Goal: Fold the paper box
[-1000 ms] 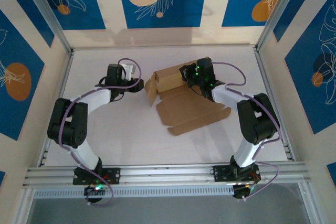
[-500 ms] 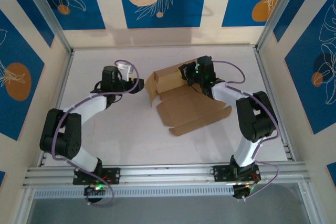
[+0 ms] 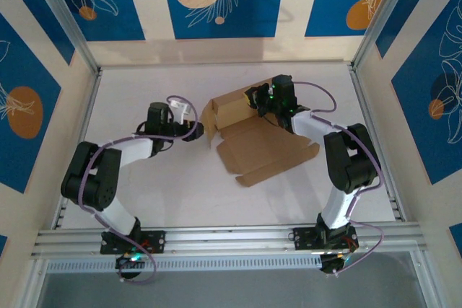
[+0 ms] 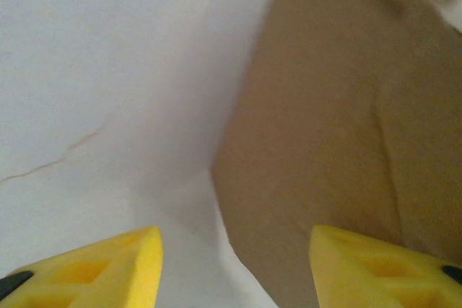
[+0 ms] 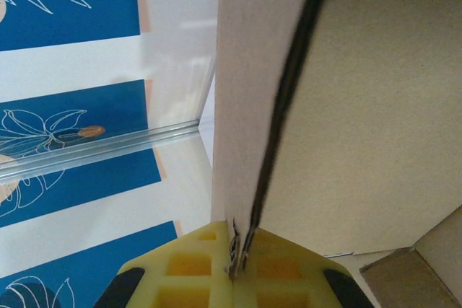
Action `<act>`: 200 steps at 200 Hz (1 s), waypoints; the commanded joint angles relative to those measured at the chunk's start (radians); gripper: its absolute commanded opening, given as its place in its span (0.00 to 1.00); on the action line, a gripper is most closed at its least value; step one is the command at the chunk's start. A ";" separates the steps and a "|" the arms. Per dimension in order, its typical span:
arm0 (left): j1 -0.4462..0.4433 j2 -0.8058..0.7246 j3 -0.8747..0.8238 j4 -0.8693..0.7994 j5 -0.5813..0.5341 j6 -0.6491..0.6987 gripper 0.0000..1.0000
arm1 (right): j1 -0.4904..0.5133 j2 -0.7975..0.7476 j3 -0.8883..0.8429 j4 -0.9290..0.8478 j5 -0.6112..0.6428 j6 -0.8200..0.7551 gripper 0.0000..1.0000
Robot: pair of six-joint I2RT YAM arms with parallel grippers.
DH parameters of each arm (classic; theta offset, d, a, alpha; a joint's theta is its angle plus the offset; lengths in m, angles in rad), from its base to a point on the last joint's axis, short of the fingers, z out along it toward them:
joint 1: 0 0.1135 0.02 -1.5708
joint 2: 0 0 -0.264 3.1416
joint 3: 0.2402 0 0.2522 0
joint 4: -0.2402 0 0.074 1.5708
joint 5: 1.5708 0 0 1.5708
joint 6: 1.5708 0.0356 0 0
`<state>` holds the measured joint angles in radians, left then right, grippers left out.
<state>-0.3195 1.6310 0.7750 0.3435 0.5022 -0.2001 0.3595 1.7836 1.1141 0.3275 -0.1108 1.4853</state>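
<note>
One paper box, two pincers and one white bench. In the top view the box lies half-folded just right of centre. Its flat panel spreads toward the lower right and a raised wall stands at its upper left.

The left pincer sits just beside the box's left corner. Whether it touches cannot be told from above. In the left wrist view its yellow fingers stand well apart with nothing gripped. Their tips are in view above the bottom edge, and blurred cardboard lies ahead at the right.

The right pincer is clamped on the thin edge of an upright box panel, at the box's upper edge.
</note>
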 commanded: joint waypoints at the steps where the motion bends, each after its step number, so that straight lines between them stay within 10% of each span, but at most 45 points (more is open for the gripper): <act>1: -0.034 -0.051 0.007 0.017 0.028 0.072 0.58 | -0.002 0.028 0.019 -0.062 -0.021 -0.003 0.00; 200: -0.177 0.078 0.147 -0.005 -0.278 0.145 0.67 | 0.055 0.038 0.044 -0.034 -0.012 0.049 0.00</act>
<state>-0.4747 1.6897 0.9230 0.3000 0.2928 -0.0685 0.3973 1.8111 1.1522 0.3202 -0.1120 1.5089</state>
